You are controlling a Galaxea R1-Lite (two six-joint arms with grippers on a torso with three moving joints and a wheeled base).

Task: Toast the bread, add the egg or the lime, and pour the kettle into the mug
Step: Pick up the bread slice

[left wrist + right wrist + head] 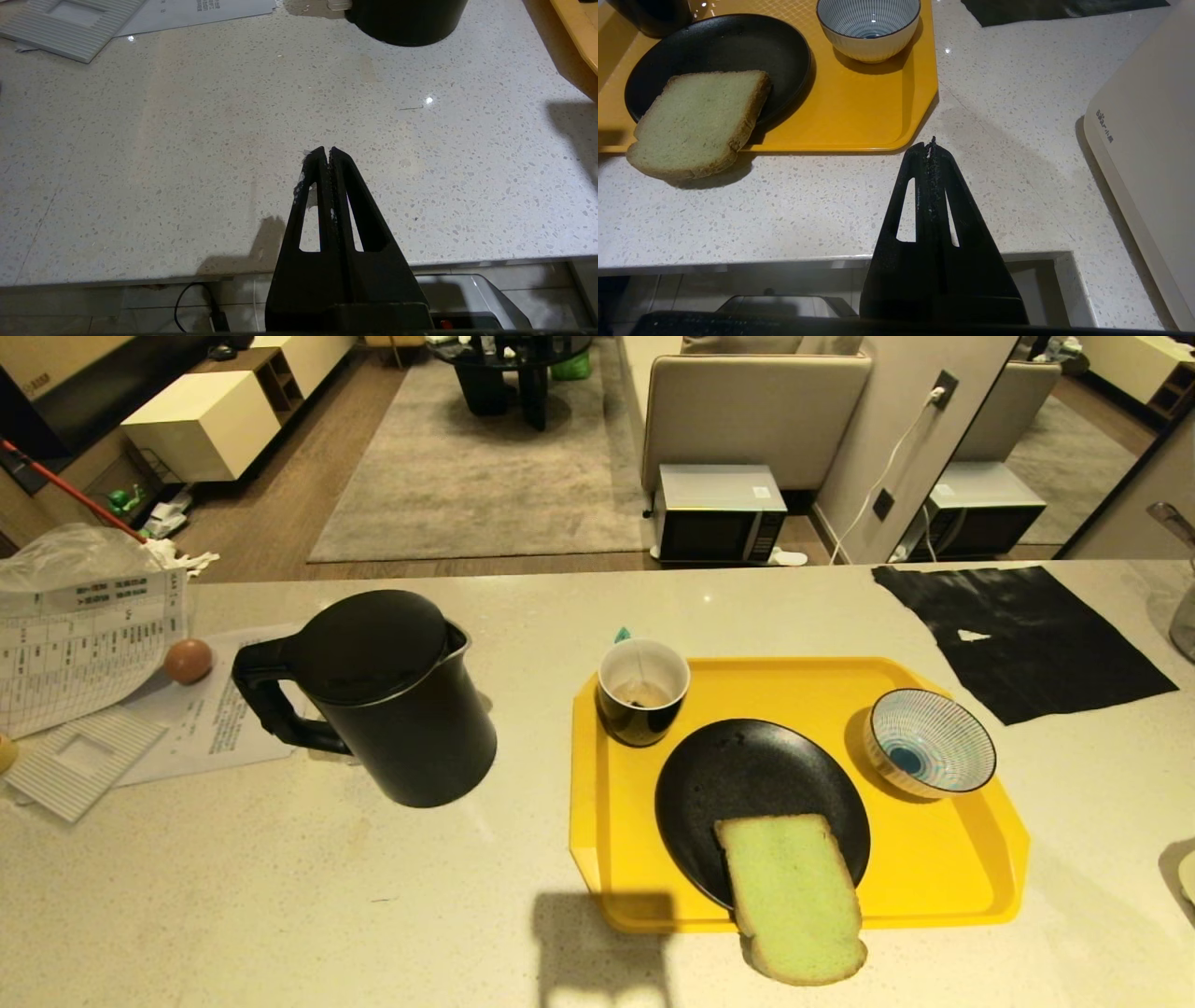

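Currently both end effectors hover over the tabletop's near edge, fingers pressed together, empty: left end effector with the kettle ahead, right end effector with the bread to its left, half off the black plate.

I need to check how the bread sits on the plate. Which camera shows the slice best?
The right wrist view: the bread shows close up, leaning off the black plate over the tray's edge. The head view shows the whole slice smaller; the left wrist view shows none of it.
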